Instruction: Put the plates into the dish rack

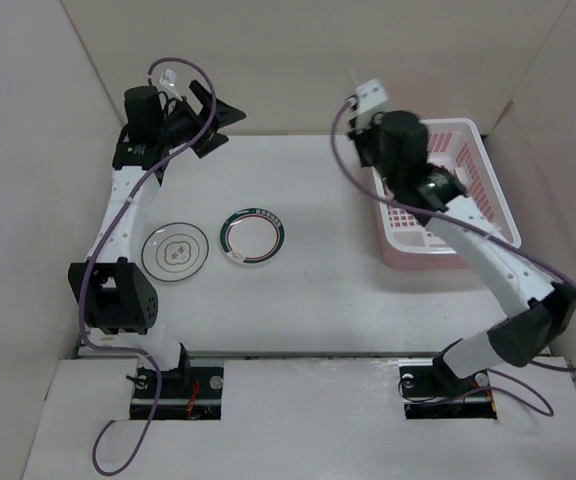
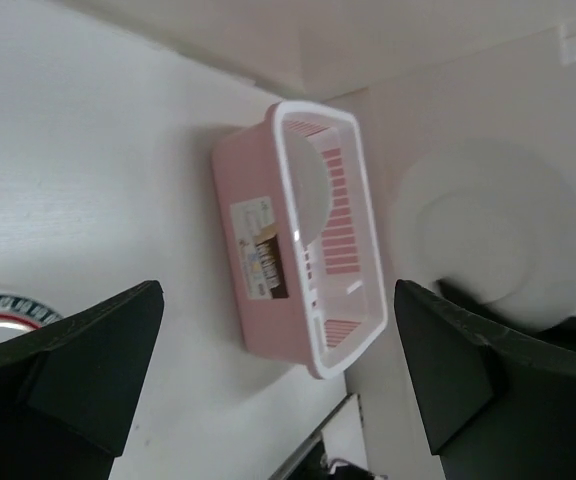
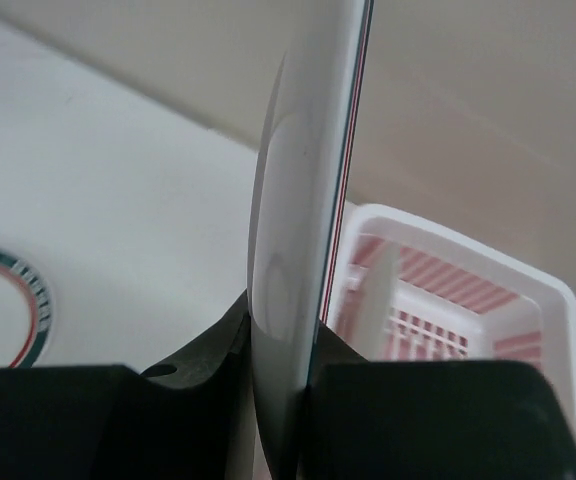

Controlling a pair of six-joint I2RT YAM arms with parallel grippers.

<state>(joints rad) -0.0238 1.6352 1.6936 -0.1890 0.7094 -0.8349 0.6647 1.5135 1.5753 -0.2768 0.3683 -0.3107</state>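
Note:
My right gripper (image 3: 303,335) is shut on a white plate (image 3: 308,190), which shows edge-on and upright with a thin dark and red rim line. It hangs beside the pink dish rack (image 3: 528,300), where another white plate (image 3: 373,300) stands on edge. From above, the right wrist (image 1: 408,140) is over the rack's (image 1: 468,175) left side and hides its fingers. On the table lie a green-rimmed plate (image 1: 253,235) and a plate with a thin dark ring (image 1: 174,251). My left gripper (image 1: 218,118) is open and empty at the far left, raised well behind those two plates.
Beige walls enclose the white table (image 1: 318,300) on three sides. The rack (image 2: 268,250) sits against the right wall, with a label on its long side. Purple cables run along both arms.

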